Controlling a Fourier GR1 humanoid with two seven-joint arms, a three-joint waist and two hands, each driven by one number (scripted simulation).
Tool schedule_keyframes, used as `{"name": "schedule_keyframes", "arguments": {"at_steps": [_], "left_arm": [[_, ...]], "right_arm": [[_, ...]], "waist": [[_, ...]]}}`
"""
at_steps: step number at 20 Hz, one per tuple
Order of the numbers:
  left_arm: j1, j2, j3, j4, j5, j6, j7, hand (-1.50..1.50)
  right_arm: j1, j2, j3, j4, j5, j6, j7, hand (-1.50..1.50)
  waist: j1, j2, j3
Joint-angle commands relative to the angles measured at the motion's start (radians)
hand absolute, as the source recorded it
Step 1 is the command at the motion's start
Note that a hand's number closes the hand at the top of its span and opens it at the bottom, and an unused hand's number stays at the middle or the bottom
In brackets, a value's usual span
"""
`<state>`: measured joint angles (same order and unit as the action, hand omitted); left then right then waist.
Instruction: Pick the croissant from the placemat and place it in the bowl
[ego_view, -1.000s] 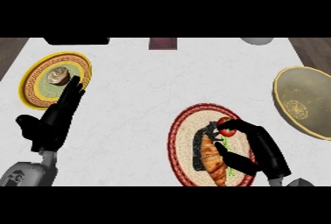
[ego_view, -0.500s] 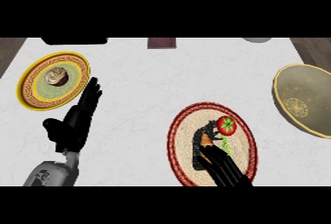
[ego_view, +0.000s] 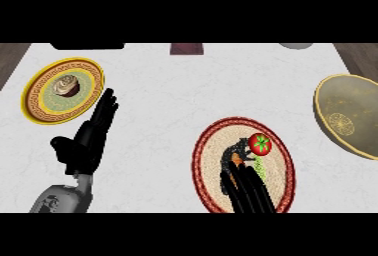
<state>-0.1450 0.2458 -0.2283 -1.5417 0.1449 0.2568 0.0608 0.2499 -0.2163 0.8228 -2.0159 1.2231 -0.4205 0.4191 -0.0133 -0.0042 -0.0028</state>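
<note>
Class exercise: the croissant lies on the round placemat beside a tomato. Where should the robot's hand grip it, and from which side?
Across its narrow middle, from above. The croissant lies flat on the placemat, mostly hidden under the right hand. The tomato crowds its far end, so approaching from the near side looks safest.

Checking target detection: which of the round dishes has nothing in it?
The olive-gold bowl at the right edge. The yellow plate holds a cupcake; the red-rimmed placemat holds food.

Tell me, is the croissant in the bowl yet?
Not yet. The bowl at the right has no croissant in it. The right hand lies over the croissant on the placemat, beside a tomato; whether it grips is unclear. Lifting and carrying are left. The left hand rests open.
</note>
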Motion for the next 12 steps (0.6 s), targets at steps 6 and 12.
{"name": "schedule_keyframes", "arguments": {"at_steps": [6,12], "left_arm": [[-0.047,-0.038,-0.015,0.004,-0.035,0.006,0.033,0.0],[0.031,-0.021,0.028,0.012,-0.023,-0.049,-0.038,0.0]], "right_arm": [[-0.015,0.151,0.028,-0.074,0.123,0.42,0.332,-1.5],[-0.117,0.196,-0.089,-0.01,0.037,0.56,0.392,-1.5]], "waist": [[0.006,0.004,0.002],[0.016,0.005,0.002]]}}
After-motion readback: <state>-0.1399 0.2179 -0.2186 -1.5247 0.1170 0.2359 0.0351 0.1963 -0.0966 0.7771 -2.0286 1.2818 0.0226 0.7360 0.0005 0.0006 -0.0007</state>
